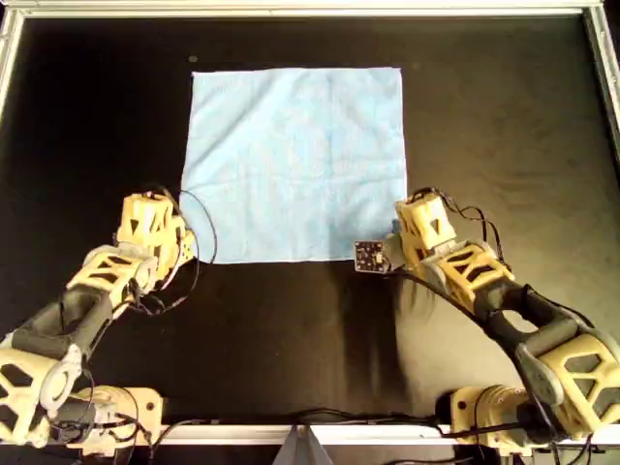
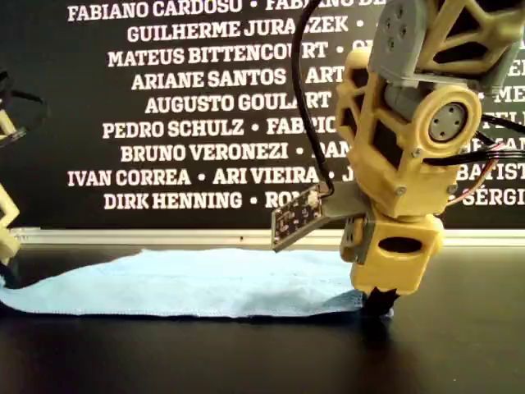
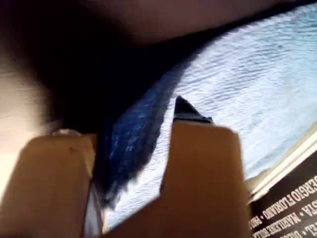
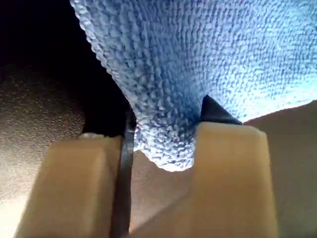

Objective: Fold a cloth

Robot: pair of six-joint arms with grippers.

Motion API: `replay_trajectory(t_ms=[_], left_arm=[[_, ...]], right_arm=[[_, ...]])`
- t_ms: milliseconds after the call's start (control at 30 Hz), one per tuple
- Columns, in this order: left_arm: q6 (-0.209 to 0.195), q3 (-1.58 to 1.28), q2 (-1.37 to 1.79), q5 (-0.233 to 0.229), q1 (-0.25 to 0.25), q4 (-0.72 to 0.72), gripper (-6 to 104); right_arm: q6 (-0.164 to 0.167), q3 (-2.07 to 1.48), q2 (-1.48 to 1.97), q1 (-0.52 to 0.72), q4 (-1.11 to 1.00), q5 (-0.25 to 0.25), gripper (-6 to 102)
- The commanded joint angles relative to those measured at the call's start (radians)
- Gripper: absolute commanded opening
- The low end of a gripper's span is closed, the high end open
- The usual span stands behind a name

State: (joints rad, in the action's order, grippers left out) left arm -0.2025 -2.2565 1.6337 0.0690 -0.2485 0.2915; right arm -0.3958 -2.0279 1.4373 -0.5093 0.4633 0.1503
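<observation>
The light blue cloth (image 1: 295,160) lies spread flat on the black table (image 1: 97,116). In the overhead view, my left gripper (image 1: 182,248) is down on the cloth's near left corner and my right gripper (image 1: 401,242) on its near right corner. The left wrist view shows a dark blue fold of cloth (image 3: 247,89) pinched in the left gripper (image 3: 133,144). In the right wrist view a bunched corner of cloth (image 4: 198,59) fills the right gripper (image 4: 163,144). The exterior view has the right gripper (image 2: 377,305) pressed to the table at the cloth's (image 2: 189,283) edge.
A metal frame rail (image 1: 291,8) borders the table on all sides. A black banner with white names (image 2: 189,123) stands behind the far rail. A small circuit board (image 1: 368,257) juts from the right wrist just off the cloth's near edge. Both arm bases stand at the near rail.
</observation>
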Motion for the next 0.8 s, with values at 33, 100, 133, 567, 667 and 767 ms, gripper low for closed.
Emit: replay_trajectory(t_ms=[33,100,133,567,667,767], left_arm=[[0.005,0.012,-0.005,0.003,-0.025,-0.012,44],[0.005,0.012,-0.008,0.003,-0.025,-0.012,44],[0.006,0.012,-0.014,0.003,-0.025,-0.012,44],[0.005,0.037,-0.005,0.003,-0.118,-0.011,-1],[-0.003,0.034,-0.005,0.002,-0.110,-0.009,3],[0.006,0.031,-0.006,-0.017,-0.106,-0.009,3]], right_arm=[[0.003,0.032,0.008,0.009,-0.025,-0.015,55],[0.003,0.029,0.012,0.011,-0.025,-0.008,55],[0.003,0.025,0.014,0.011,-0.025,-0.005,55],[-0.011,0.034,0.021,0.011,-0.023,-0.020,30],[-0.011,0.037,0.021,0.011,-0.025,-0.020,6],[-0.011,0.032,0.020,0.012,-0.025,-0.014,-5]])
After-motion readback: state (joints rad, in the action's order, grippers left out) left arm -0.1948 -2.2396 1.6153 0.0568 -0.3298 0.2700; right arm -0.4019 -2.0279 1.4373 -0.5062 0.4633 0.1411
